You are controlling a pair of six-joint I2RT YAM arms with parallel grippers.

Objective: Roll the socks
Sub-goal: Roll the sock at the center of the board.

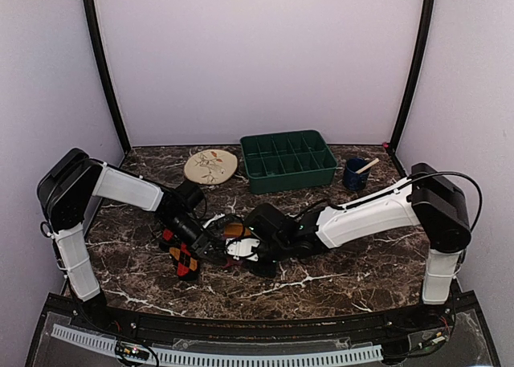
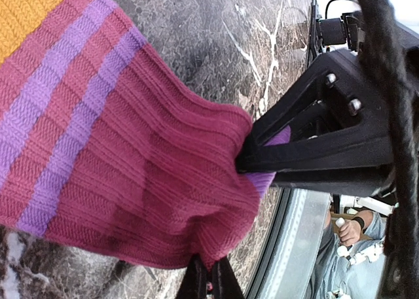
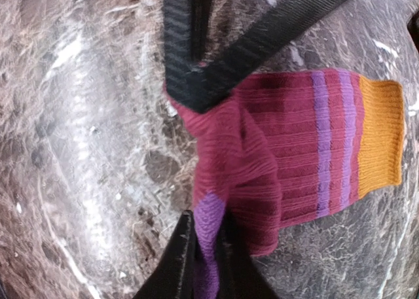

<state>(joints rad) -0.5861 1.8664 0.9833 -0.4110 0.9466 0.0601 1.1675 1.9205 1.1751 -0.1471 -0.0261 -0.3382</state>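
Note:
The magenta sock [image 2: 131, 168] lies bunched on the marble table between both grippers. My left gripper [image 2: 209, 267] is shut on a fold of its magenta edge. My right gripper [image 3: 208, 232] is shut on the purple toe [image 3: 209, 211], which is folded over onto the sock's body [image 3: 288, 148]. The orange cuff [image 3: 380, 132] lies flat at the far end. From above, the two grippers [image 1: 213, 249] [image 1: 241, 253] meet over the sock [image 1: 233, 230]. The black argyle sock [image 1: 185, 258] lies just left of them, partly under the left arm.
A beige floral plate [image 1: 210, 165], a green compartment tray [image 1: 289, 177] and a blue cup [image 1: 354, 174] with a stick stand along the back of the table. The table's front edge runs in front of the grippers.

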